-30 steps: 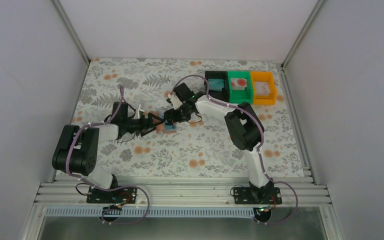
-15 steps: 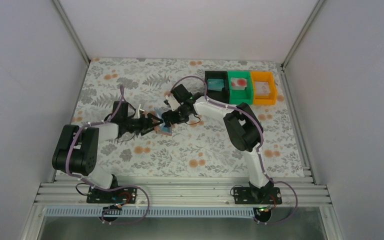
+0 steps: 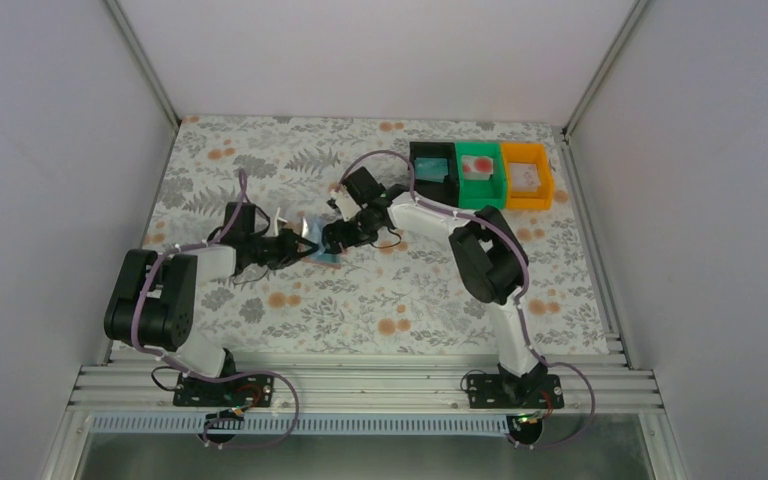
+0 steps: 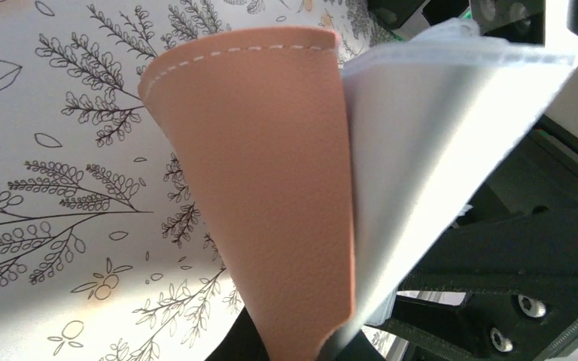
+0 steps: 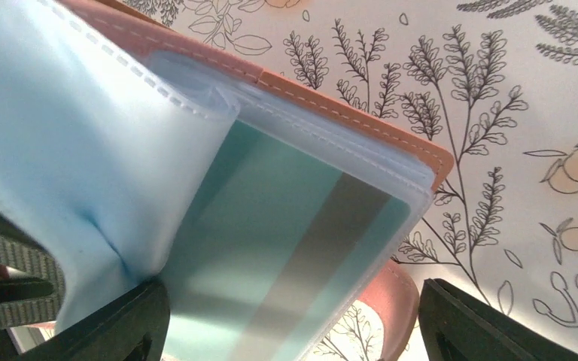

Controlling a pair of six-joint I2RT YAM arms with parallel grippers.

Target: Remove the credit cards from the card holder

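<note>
White-and-black arms (image 3: 205, 262), lilac cables (image 3: 243, 195), seemingly black left hand (image 3: 298, 246), right hand (image 3: 332, 238)

No text, label, brand or number can be read anywhere: the teal card (image 5: 271, 248) in the card holder (image 5: 60, 135) shows only a plain grey stripe, and the red mark on the white card (image 3: 478, 163) in the green bin (image 3: 480, 190), at about one o'clock on the table (image 3: 260, 160), is too small to make out

Overhead view: even, diffuse light, faint shadows, fine detail lost. Left wrist view: glare bleaches the sleeves of the holder (image 4: 271, 188). Right wrist view: bright; nearest holder edge blurred.
</note>
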